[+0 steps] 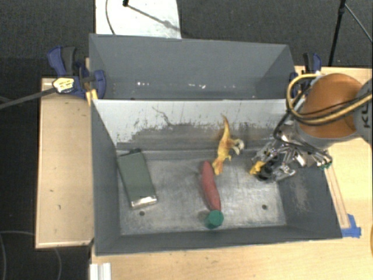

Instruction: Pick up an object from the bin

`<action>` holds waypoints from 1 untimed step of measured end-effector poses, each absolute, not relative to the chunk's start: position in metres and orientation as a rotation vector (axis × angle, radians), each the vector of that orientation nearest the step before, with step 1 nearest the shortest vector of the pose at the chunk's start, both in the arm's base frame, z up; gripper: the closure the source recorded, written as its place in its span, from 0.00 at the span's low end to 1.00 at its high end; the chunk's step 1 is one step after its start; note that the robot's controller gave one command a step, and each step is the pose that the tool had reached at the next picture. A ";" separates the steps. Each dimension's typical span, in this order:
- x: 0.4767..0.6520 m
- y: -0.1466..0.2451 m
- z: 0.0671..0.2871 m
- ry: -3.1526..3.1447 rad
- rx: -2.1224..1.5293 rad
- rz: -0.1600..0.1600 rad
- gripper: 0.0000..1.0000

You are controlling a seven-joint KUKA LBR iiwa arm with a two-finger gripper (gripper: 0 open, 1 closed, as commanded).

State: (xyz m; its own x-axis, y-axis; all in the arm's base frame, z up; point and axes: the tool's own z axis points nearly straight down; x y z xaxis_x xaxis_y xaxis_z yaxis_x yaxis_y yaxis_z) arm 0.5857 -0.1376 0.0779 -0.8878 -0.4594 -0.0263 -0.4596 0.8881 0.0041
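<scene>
1. Closest to me, a small green ball [214,219] is sitting at the near edge of the floor of the bin [192,69]. It is touching the near end of a red roll [210,192] that is lying just behind it.
2. Over on the right, the claw [273,167] is hanging low in the bin, close to the right wall. The arm's round orange cover [329,104] is sitting above it.
3. A small yellow bit [255,169] is poking out at the claw's left side, next to something dark. I am guessing this is the thing to pick.
4. I think the grab step is going on, because the claw is down near the floor and nothing is being lifted yet.
5. Next it is needing a firm squeeze on that bit, then a straight lift up, away from the wall.
6. A yellow toy dinosaur [223,149] is leaning by the far wall, just left of the claw. A grey-green block [136,177] is lying well apart on the left.
7. I cannot tell if the claw is wide or narrow, because its metal parts are crowding together. I also cannot tell if the yellow bit is a toy or part of the claw.
</scene>
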 end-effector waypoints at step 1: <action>0.586 -0.138 0.078 3.029 -0.737 0.016 1.00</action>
State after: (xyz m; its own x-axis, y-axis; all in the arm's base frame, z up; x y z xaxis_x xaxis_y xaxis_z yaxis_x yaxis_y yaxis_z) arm 0.5856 -0.1376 0.0779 -0.8878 -0.4594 -0.0263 -0.4597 0.8881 0.0040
